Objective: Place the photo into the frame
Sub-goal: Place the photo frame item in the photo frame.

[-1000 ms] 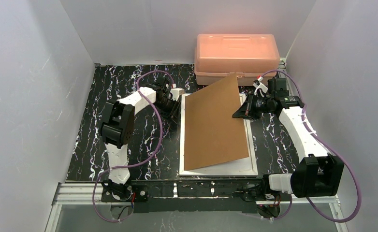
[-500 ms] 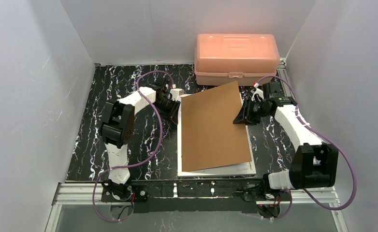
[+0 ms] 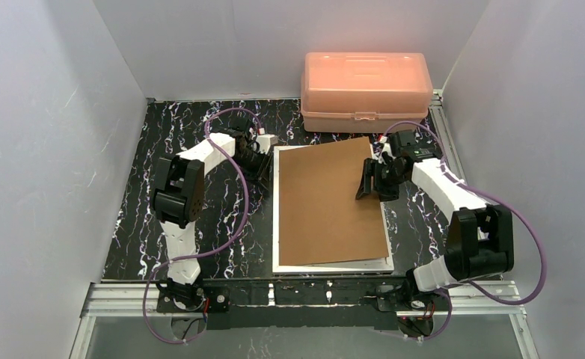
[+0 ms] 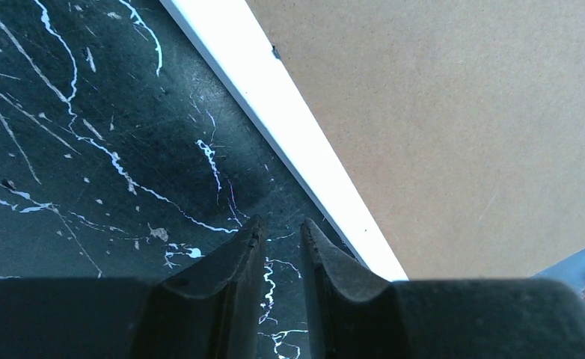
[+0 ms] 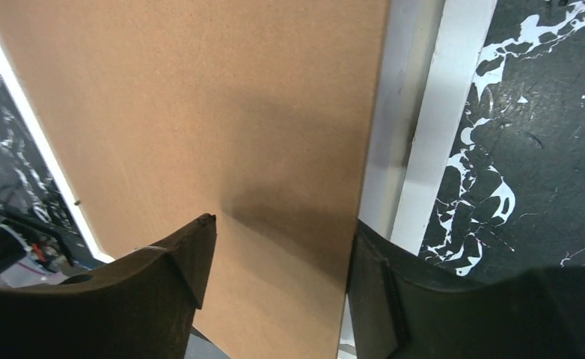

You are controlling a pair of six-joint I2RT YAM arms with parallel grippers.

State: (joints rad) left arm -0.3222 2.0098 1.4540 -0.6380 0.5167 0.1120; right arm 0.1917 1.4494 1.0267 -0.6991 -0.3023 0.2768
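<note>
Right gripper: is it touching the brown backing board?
Cannot tell. In the right wrist view the right gripper stands open astride the right edge of the brown backing board. Neither that view nor the top view plainly shows contact or a gap.

board (image 3: 327,202): matt brown fibreboard | frame (image 4: 289,127): smooth white | box (image 3: 364,78): translucent plastic

Lab booth: white walls (image 3: 50,149), aluminium rail (image 3: 117,298)

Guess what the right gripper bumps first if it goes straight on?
The right gripper would probably meet the brown board near its right edge; one finger may touch the white frame beside it.
</note>
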